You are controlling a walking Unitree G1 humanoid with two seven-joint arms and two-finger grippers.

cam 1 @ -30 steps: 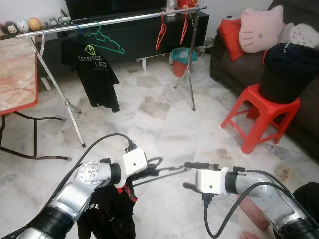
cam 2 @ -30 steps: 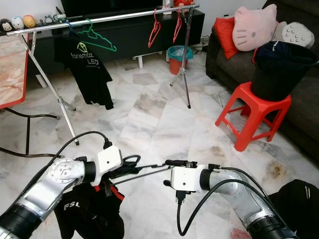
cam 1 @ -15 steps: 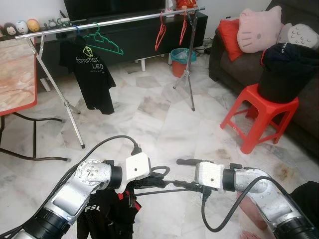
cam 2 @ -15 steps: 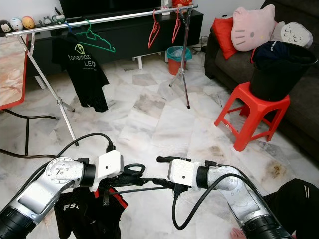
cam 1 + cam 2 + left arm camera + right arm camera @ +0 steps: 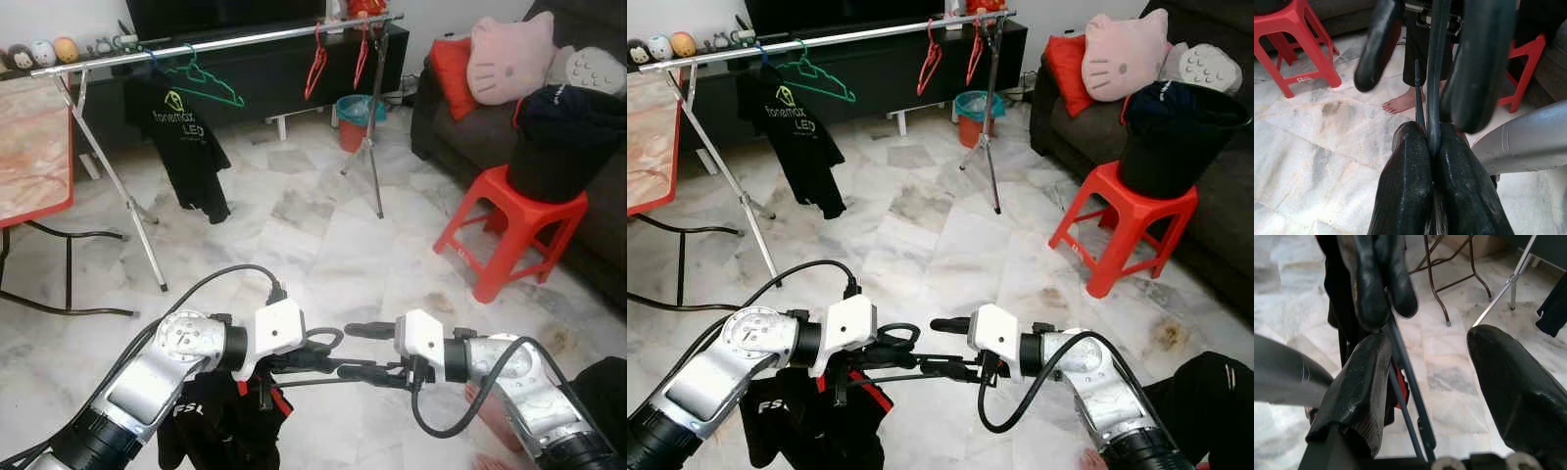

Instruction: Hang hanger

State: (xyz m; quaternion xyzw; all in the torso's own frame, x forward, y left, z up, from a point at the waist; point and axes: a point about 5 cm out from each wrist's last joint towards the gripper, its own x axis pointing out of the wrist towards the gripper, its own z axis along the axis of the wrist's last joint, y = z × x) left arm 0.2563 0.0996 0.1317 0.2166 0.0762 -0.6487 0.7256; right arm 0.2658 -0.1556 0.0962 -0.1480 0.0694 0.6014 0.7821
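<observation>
My left gripper is shut on the thin wire of a black hanger; its hook loops just above the fingers. A black garment with red trim hangs from the hanger below my left arm. My right gripper faces the left one and stands open, one finger above and one below the hanger's wire, which runs close beside one of its fingers. The silver clothes rail stands far ahead across the floor, carrying a green hanger, a black T-shirt and red hangers.
A red stool with a black bucket of clothes stands at the right before a dark sofa. A red-rimmed table is at the left. A red bin with a teal liner sits beyond the rail. A person's bare foot is nearby.
My right gripper has closed in on the left one and now straddles the hanger wire. The hanger has dropped from slanting upward to about level. The left gripper keeps its hold.
</observation>
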